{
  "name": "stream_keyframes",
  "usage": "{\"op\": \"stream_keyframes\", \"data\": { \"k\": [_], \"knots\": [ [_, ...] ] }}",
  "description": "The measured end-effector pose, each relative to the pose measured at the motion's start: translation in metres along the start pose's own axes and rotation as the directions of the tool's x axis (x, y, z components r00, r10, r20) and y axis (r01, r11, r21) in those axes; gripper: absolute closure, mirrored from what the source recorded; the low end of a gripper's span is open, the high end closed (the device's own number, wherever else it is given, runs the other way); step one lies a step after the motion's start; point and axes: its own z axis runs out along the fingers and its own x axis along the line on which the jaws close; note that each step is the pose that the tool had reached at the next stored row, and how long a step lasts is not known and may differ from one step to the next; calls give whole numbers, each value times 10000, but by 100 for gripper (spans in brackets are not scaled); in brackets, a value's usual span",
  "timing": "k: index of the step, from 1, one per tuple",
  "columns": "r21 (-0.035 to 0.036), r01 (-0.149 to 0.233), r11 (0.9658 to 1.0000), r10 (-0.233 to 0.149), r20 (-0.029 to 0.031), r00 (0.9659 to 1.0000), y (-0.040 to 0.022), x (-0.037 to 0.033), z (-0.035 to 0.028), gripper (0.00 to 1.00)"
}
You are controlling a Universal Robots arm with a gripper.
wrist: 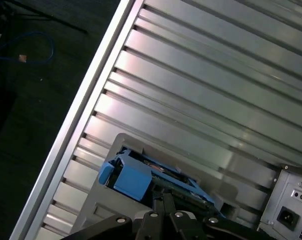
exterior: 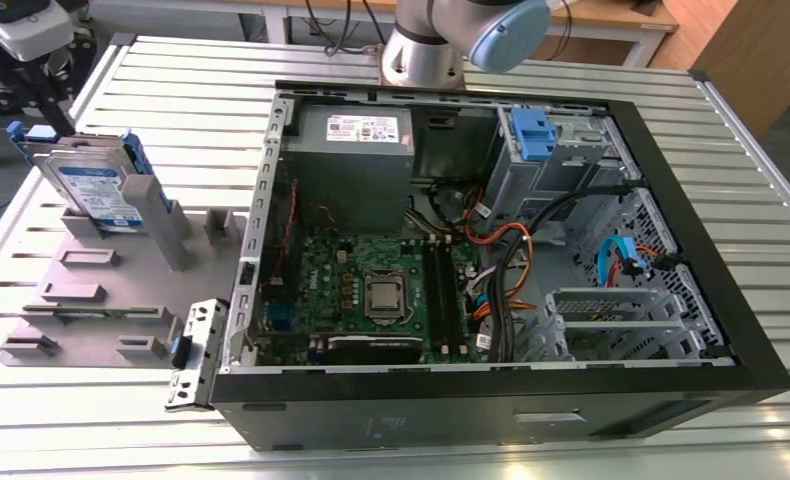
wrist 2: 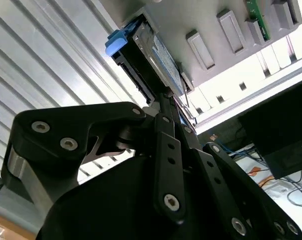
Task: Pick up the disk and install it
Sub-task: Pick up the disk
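The disk stands on edge at the far end of a grey fixture, at the exterior view's left. It is silver with a white-and-blue label and sits in a blue carrier. My gripper hangs over the disk's far end. In both wrist views the black fingers run together to a narrow point, and the gripper ends right at the edge of the disk, beside the carrier's blue end. The gripper looks shut. I cannot tell whether it pinches the carrier.
The open computer case lies on the slatted metal table to the fixture's right. Inside it are a grey power supply, a green board, cables and a blue drive bay part. A loose metal bracket lies by the case's near corner.
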Motion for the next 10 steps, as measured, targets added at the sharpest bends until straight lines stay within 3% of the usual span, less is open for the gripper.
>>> {"op": "stream_keyframes", "data": {
  "k": [5,10],
  "knots": [
    [-25,908,9959,-908,-34,9959,0,0,1,89],
    [-53,1813,9834,-1813,-65,9834,0,0,2,89]
  ]
}}
